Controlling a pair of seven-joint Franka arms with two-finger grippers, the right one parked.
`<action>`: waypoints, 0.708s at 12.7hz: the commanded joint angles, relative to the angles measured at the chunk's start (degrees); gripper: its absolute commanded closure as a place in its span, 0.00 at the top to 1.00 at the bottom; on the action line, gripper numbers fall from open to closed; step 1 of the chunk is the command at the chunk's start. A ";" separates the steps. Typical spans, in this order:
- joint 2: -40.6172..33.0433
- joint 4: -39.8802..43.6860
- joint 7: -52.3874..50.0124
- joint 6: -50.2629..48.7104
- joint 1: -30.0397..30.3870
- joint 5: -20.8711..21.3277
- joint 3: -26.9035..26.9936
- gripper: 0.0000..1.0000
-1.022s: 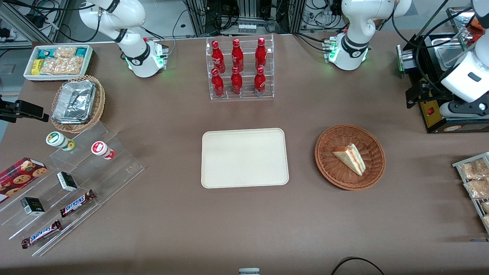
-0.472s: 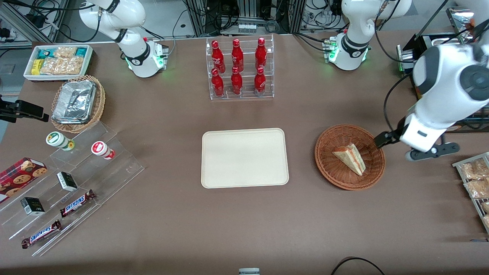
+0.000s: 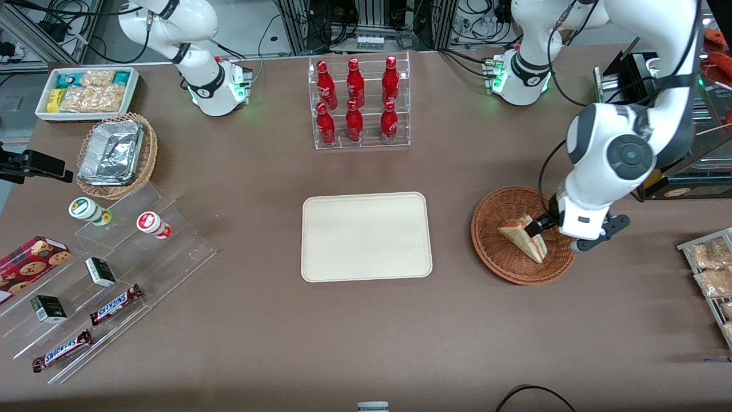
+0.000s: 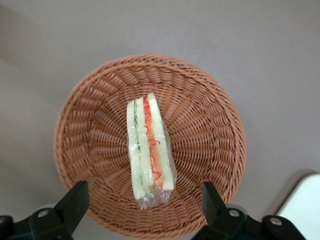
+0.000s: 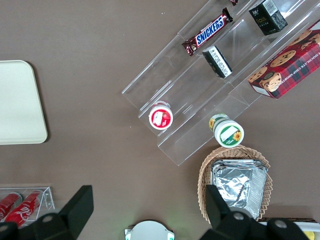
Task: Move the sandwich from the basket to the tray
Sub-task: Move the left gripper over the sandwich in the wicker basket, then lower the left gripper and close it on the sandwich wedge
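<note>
The sandwich (image 3: 521, 234), a plastic-wrapped white wedge with red and pink filling, lies in the reddish-brown wicker basket (image 3: 496, 262). The cream tray (image 3: 366, 237) lies flat beside the basket, toward the parked arm's end, with nothing on it. My left gripper (image 3: 557, 237) hangs well above the basket, open, over the sandwich's thick end. In the left wrist view the sandwich (image 4: 147, 145) lies on edge in the basket (image 4: 200, 115), and the two black fingers (image 4: 75, 200) of the gripper (image 4: 144, 202) stand wide apart either side of its wrapped end, holding nothing. A tray corner (image 4: 302, 205) shows there too.
A clear rack of red bottles (image 3: 359, 103) stands farther from the camera than the tray. A tan basket with foil (image 3: 117, 154), a white snack box (image 3: 86, 91) and an acrylic stand with candy bars (image 3: 108, 286) are at the parked arm's end. A wire rack of packets (image 3: 712, 274) and a black machine (image 3: 657, 143) sit near the basket.
The left arm has swung in from the table's working-arm end and come down over the basket; the gripper now hangs above the sandwich. The sandwich and basket have not moved.
</note>
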 commanded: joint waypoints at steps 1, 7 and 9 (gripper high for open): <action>-0.75 -6.43 -4.05 8.68 -0.42 0.63 0.43 1.00; 5.92 -6.89 -10.38 14.42 -2.09 0.63 0.51 1.00; 7.07 -6.72 -10.38 14.52 -2.18 0.63 0.51 0.82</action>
